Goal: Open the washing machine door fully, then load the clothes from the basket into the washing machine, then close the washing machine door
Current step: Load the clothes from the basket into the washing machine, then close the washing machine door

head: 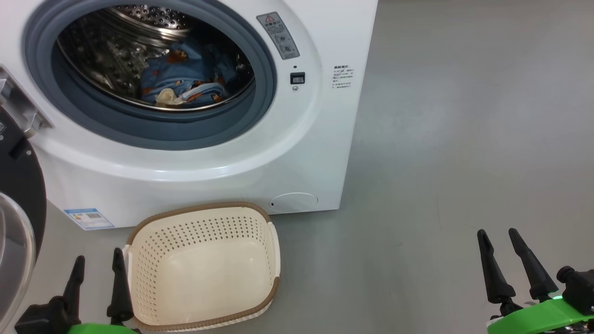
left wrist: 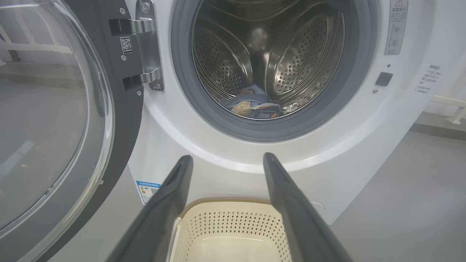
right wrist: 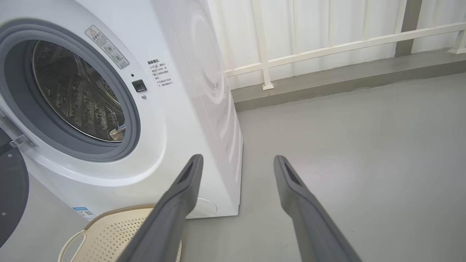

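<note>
The white washing machine (head: 306,153) stands with its round black door (head: 18,199) swung wide open to the left; the door's glass bowl (left wrist: 43,120) fills the left of the left wrist view. Light-blue printed clothes (head: 185,79) lie inside the steel drum (left wrist: 269,47), and they show low in the drum (left wrist: 255,105) from the left wrist. The cream basket (head: 204,264) sits on the floor before the machine, with nothing in it. My left gripper (head: 98,260) is open just left of the basket. My right gripper (head: 500,234) is open over bare floor at the lower right.
Grey floor (head: 464,139) spreads to the right of the machine. A white railing (right wrist: 327,47) and a low kerb run behind it in the right wrist view. The door hinge (left wrist: 147,47) is on the machine's left side.
</note>
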Robot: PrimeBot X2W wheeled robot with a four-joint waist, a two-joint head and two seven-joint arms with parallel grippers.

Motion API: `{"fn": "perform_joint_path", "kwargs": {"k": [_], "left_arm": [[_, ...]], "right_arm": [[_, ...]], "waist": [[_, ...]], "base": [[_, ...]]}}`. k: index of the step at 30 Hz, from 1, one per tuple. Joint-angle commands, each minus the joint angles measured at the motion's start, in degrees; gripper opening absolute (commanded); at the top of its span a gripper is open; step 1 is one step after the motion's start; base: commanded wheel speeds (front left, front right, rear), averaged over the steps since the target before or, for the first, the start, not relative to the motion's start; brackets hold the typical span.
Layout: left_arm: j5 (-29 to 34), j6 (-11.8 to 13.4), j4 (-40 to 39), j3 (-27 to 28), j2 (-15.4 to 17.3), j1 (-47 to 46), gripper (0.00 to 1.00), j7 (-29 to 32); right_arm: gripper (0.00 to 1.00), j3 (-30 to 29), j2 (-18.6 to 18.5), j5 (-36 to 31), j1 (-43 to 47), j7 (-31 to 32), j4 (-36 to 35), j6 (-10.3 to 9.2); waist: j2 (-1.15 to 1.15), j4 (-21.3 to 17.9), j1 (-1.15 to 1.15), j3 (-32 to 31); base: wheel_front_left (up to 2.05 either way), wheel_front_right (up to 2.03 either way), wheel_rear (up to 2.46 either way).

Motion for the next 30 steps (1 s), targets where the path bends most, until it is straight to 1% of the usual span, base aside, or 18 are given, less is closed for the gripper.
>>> {"fn": "perform_joint_path", "kwargs": {"k": [1,14,25,30], "left_arm": [[0.2,-0.1,-1.8,1.6,0.7,-0.3,1.00,-0.4],[0.2,-0.1,-1.3,2.6,0.6,-1.0,1.00,-0.4],[-1.1,-0.1,-1.8,1.5,0.6,-1.0,1.00,-0.4],[-1.3,-0.1,-2.6,1.0,0.6,-0.6,1.00,-0.4]], "right_arm": [[1.00,1.0,-1.2,0.2,0.3,-0.3,-1.5,0.09],[1.00,1.0,-1.0,0.1,0.0,-0.3,-1.4,0.09],[1.00,1.0,-0.9,0.1,0.0,-0.3,-1.5,0.09],[1.00,0.9,-0.8,0.1,0.1,-0.3,-1.4,0.09]], "waist": [[0.00,0.0,0.00,0.1],[0.00,0.3,0.00,0.5],[0.00,0.6,0.00,0.5],[0.00,0.6,0.00,0.4]], "base": [[0.00,0.00,0.00],[-0.09,0.09,0.00],[-1.09,1.09,0.01],[-0.55,0.55,0.00]]}}
